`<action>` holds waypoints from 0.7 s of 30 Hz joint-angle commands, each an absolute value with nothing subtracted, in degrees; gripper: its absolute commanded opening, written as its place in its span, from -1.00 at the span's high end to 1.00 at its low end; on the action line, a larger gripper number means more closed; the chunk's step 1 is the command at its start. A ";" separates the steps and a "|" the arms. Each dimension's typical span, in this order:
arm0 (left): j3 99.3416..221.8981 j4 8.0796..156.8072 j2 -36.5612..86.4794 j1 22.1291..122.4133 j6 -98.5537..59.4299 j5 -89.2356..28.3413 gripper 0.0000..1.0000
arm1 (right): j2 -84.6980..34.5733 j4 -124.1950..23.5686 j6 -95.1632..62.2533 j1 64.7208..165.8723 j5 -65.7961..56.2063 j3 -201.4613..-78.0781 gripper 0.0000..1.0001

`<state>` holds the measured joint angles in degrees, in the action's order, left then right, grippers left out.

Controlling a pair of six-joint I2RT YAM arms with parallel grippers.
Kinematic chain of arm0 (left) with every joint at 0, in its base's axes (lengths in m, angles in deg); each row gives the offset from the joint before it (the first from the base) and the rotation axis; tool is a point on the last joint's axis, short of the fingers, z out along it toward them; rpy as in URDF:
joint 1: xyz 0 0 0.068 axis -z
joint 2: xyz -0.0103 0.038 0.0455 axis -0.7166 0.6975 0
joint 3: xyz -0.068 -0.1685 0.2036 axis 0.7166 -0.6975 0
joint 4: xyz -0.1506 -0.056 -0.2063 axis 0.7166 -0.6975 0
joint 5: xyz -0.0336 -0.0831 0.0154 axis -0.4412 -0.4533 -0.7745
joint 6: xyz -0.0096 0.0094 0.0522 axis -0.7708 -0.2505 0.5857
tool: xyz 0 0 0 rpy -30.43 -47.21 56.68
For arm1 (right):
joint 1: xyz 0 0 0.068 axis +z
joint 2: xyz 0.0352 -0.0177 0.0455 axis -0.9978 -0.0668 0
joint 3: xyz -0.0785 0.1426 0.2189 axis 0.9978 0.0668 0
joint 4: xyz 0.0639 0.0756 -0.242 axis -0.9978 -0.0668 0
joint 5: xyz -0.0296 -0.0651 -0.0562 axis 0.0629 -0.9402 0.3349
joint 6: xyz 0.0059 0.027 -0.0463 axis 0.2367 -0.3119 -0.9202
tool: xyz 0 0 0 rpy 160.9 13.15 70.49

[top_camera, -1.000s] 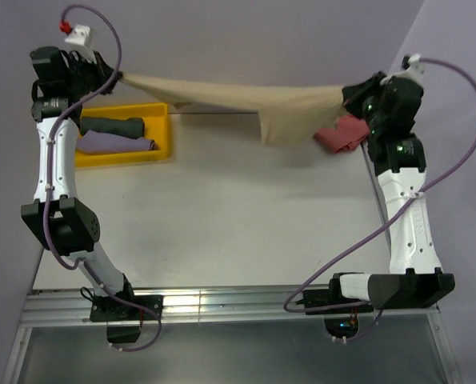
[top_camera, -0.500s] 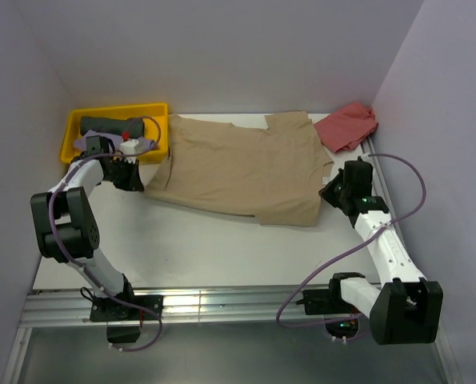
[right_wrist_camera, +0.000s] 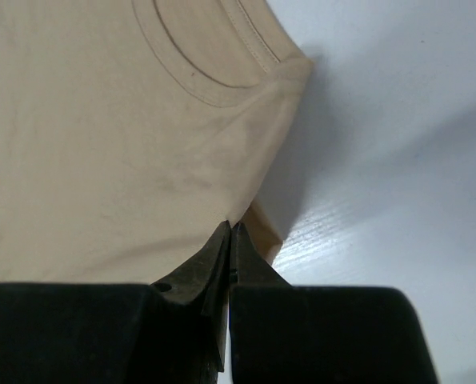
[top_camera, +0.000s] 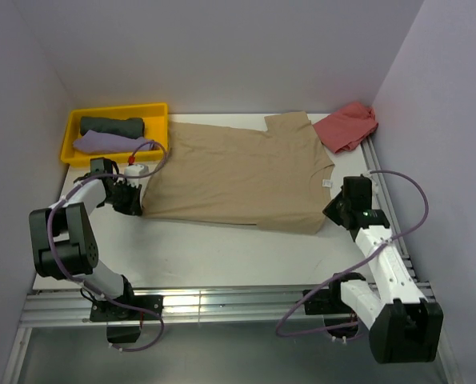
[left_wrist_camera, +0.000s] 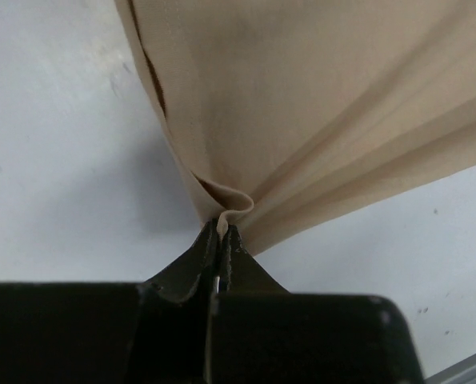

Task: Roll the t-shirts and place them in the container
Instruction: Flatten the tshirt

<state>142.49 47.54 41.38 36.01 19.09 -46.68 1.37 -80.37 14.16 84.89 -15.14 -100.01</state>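
Observation:
A large tan t-shirt (top_camera: 238,172) lies spread flat across the middle of the table, its collar toward the right. My left gripper (top_camera: 134,205) is shut on the shirt's left near corner. In the left wrist view a small fold of tan t-shirt (left_wrist_camera: 318,96) is pinched between my left gripper's (left_wrist_camera: 223,228) tips. My right gripper (top_camera: 332,210) is shut on the shirt's right near corner. In the right wrist view my right gripper's (right_wrist_camera: 231,228) tips close on the edge of the tan t-shirt (right_wrist_camera: 102,144), just below the collar (right_wrist_camera: 206,76). A salmon-red t-shirt (top_camera: 347,126) lies crumpled at the back right.
A yellow tray (top_camera: 118,107) at the back left holds a rolled dark grey-green t-shirt (top_camera: 112,126) and a lilac one (top_camera: 102,142). Walls close off the back and both sides. A metal rail (top_camera: 222,304) runs along the near edge by the arm bases.
The tan shirt hung stretched in the air between both raised grippers; both arms have come down and toward the near side, and the shirt now lies flat, pulled smoother.

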 commanded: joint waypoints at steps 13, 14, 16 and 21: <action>138.62 46.15 36.91 35.84 21.72 -42.05 0.99 | -0.84 -81.99 13.20 84.50 -17.27 -103.07 1.00; 139.25 45.98 37.18 35.84 21.38 -42.22 0.99 | -3.11 -81.19 13.47 84.50 -17.27 -103.16 1.00; 141.00 45.98 38.23 35.93 20.94 -42.49 0.99 | -5.93 -78.82 13.29 84.50 -17.27 -104.03 1.00; 144.17 45.45 41.04 36.80 19.35 -42.93 0.99 | -15.86 -75.65 12.06 84.50 -16.92 -108.33 0.68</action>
